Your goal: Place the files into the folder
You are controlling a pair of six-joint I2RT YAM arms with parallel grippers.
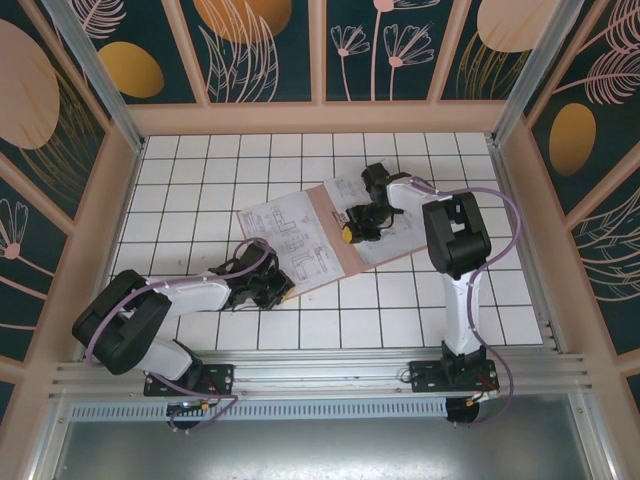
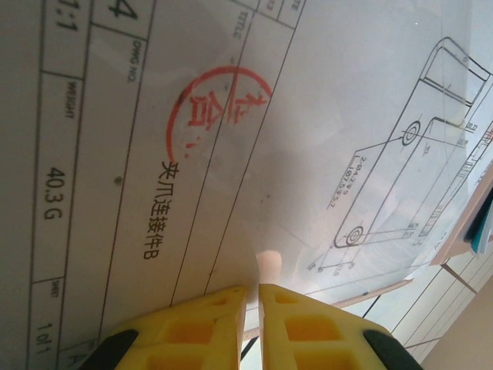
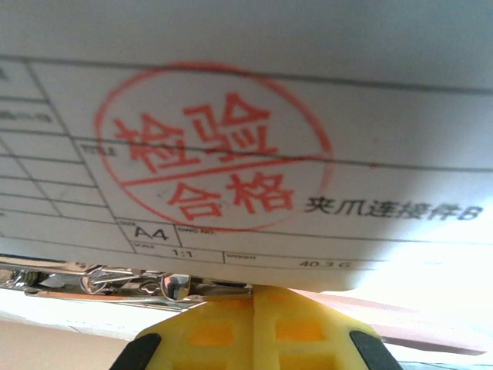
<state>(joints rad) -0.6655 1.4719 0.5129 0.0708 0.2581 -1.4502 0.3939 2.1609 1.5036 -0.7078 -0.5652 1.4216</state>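
The left fingers (image 2: 245, 293) stand almost together, at the near edge of the open folder's left half, where a printed white sheet (image 2: 231, 154) lies flat. The right fingers (image 3: 254, 297) are fully together at the edge of a stamped page (image 3: 308, 154), beside a metal clip (image 3: 154, 281); whether they grip paper I cannot tell. From above, a printed sheet lies in each half of the open folder (image 1: 328, 205) at mid tabletop (image 1: 200, 180). The paper looks light, limp and easily creased. It is best taken at a corner and slid in flat, with the stiffer folder pinned down.
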